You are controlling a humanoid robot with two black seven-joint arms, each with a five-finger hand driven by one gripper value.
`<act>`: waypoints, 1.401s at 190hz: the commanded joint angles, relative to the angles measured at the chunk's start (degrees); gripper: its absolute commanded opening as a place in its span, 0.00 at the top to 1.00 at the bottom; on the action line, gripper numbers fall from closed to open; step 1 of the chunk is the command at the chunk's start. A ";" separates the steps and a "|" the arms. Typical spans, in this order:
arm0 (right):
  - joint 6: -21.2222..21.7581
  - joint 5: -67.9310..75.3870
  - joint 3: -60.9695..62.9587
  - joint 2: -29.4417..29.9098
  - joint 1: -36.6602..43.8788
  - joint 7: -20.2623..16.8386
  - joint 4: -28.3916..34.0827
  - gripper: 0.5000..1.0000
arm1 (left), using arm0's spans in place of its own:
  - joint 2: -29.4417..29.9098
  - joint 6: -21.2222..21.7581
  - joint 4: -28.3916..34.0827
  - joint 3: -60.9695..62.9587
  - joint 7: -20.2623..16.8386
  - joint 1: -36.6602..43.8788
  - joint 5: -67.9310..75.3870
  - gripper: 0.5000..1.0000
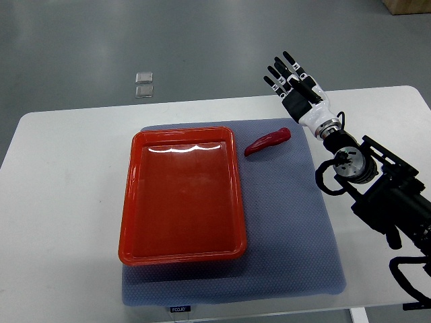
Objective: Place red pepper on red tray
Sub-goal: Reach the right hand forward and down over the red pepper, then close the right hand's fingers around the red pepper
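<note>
A red pepper (267, 142) lies on the grey mat (296, 222), just right of the red tray's upper right corner. The red tray (182, 250) sits on the mat's left part and holds nothing. My right hand (291, 77) hovers above and to the right of the pepper, near the table's far edge, fingers spread and holding nothing. Its black arm (377, 188) comes in from the right edge. The left arm does not show.
The mat lies on a white table (67, 202). Two small clear squares (144, 83) lie on the grey floor beyond the table's far edge. A cardboard box corner (409, 6) shows at top right.
</note>
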 commanded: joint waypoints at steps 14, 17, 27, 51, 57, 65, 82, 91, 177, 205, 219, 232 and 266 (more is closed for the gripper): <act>0.00 0.00 0.00 -0.06 0.09 -0.07 0.00 0.16 | 0.00 0.00 -0.01 0.18 0.00 0.00 0.00 0.00; 0.00 0.00 0.00 -0.06 0.09 -0.07 0.00 0.16 | 0.00 0.00 -0.10 0.18 0.00 0.00 0.00 0.00; 0.00 0.00 0.00 -0.14 0.09 -0.07 0.00 0.16 | 0.00 0.00 -0.10 0.18 0.00 0.00 0.00 0.00; 0.26 -0.26 -0.35 -0.32 0.44 -0.25 0.00 0.16 | 0.00 0.00 -0.01 0.00 0.00 0.00 0.00 0.00; 0.35 -0.44 -0.44 -0.41 0.61 -0.33 0.00 0.16 | 0.00 0.00 -0.01 0.00 0.00 0.00 0.00 0.00; 0.53 -1.05 -0.53 -0.84 0.88 -0.60 0.00 0.16 | 0.00 0.00 -0.01 0.00 0.00 0.00 0.00 0.00; 0.97 -6.58 -2.72 -3.21 2.54 -1.04 0.09 0.16 | 0.00 0.00 0.08 -0.09 0.00 0.00 0.00 0.00; 1.06 -11.25 -5.54 -4.98 4.39 -1.56 0.09 0.16 | 0.00 0.00 -0.01 -0.09 0.00 0.00 0.00 0.00; 8.53 -53.61 -53.61 -17.55 31.99 -3.32 0.97 0.16 | 0.00 -0.18 -0.18 0.00 0.00 -0.18 0.18 0.00; 3.78 -55.19 -62.14 -12.28 35.07 -3.41 -0.26 0.16 | 0.00 -0.44 -0.10 0.00 0.00 -0.18 0.09 0.00; 1.50 -55.28 -63.63 -10.34 34.98 -3.85 -2.02 0.17 | 0.00 -0.44 -0.10 -0.09 0.00 -0.18 0.09 0.00; -0.17 -56.07 -65.91 -8.58 34.54 -4.55 -4.13 0.17 | 0.00 -0.44 -0.10 -0.09 0.00 -0.18 0.09 0.00; -4.30 -56.60 -71.10 -5.94 32.96 -4.55 -5.89 0.17 | 0.00 -0.44 -0.10 -0.09 0.00 -0.18 0.09 0.00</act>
